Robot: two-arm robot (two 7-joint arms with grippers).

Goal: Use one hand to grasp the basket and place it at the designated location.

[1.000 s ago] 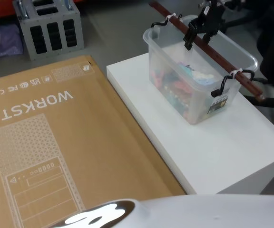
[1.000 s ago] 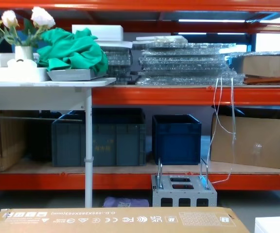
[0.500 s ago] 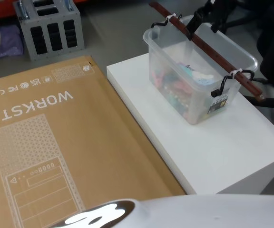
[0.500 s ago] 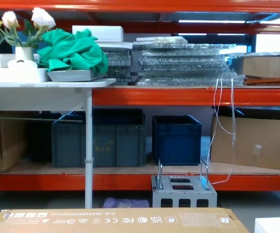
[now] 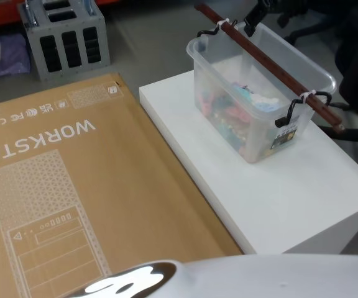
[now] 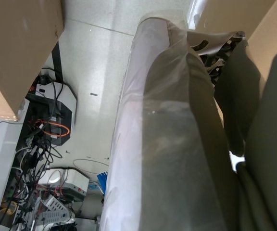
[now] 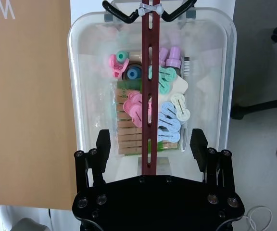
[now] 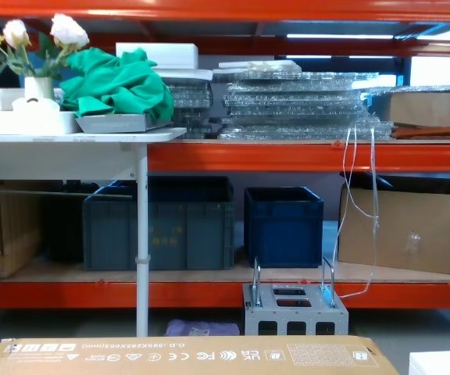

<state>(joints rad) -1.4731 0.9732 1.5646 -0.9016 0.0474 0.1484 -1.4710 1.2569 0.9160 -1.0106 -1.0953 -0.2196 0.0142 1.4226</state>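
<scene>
Head looking down on tabletop (image 5: 278,186) and basket (image 5: 260,93), right wrist close above same basket (image 7: 150,82), chest facing shelves (image 8: 287,152)

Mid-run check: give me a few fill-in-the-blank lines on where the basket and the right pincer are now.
1. The basket rests on a ____ platform.
2. A dark red ____ spans the basket's rim, tied to black hooks.
3. The right pincer has its fingers ____, one on each side of that bar.

Missing words: white; bar; open
</scene>
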